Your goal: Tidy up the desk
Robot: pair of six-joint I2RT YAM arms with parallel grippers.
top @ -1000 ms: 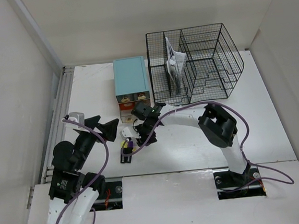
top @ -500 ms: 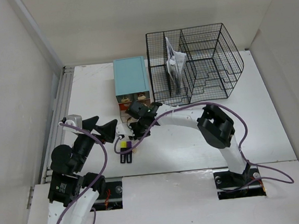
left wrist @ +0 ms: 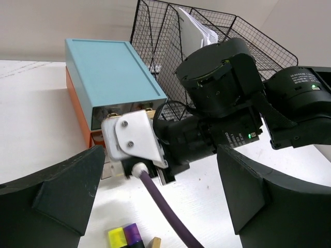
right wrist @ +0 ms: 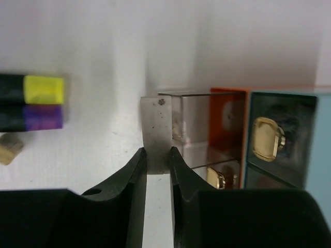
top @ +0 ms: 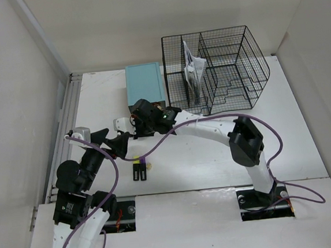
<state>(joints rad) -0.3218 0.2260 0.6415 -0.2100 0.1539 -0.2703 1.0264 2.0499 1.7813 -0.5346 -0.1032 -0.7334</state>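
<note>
the right gripper (right wrist: pixel 156 157) is pinched shut on a small whitish block (right wrist: pixel 155 126) just in front of the open clear drawer (right wrist: pixel 189 126) of the box (top: pixel 145 85), which stands on the far part of the desk (top: pixel 215 160); this looks like a stowing step. next, the block likely needs easing over the drawer before release, while the left gripper (top: pixel 113 139) hangs wide open near the markers (top: pixel 139 170).

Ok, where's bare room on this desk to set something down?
Bare: the white desk right of the right arm, in front of the black wire mesh rack; the far-left corner beside the teal-topped drawer box. Crowded: before that box, left end effector, right end effector, black markers.
</note>
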